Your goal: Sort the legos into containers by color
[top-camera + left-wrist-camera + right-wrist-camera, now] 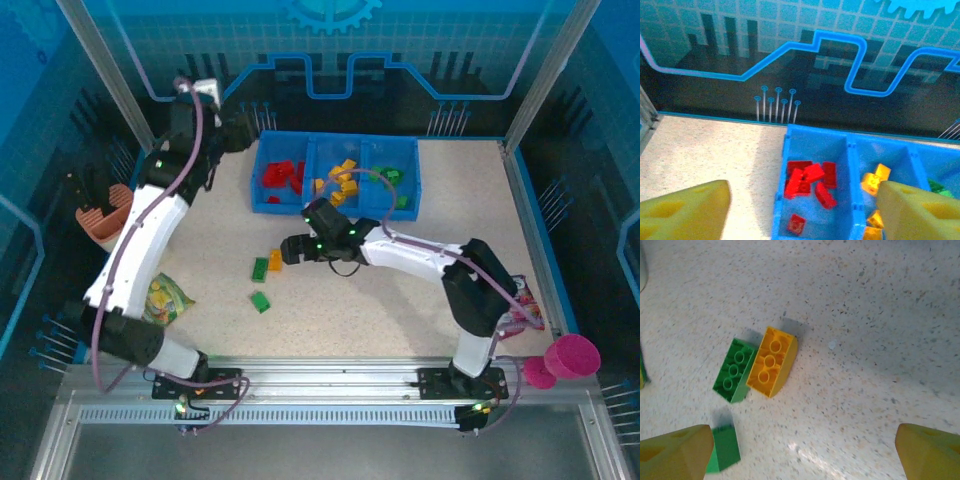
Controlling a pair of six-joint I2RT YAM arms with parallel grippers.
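The left arm stretches far forward from its base, left gripper (802, 194) spread and empty, seemingly just short of the blue tray (258, 204) holding red legos (810, 182), while the right arm folds leftward at the elbow, right gripper (802, 445) spread low over a yellow lego (771, 361) touching a green lego (735, 371) on the table (400, 310).

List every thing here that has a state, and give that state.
blue tray, holds red bricks, yellow-orange bricks, green bricks, one colour a compartment.
yellow brick, loose on the table, touching the green brick.
green brick, loose, against the yellow brick.
second green brick, loose, apart from that pair.
left gripper, open, empty, near the blue tray's red end.
right gripper, open, empty, over the yellow brick.
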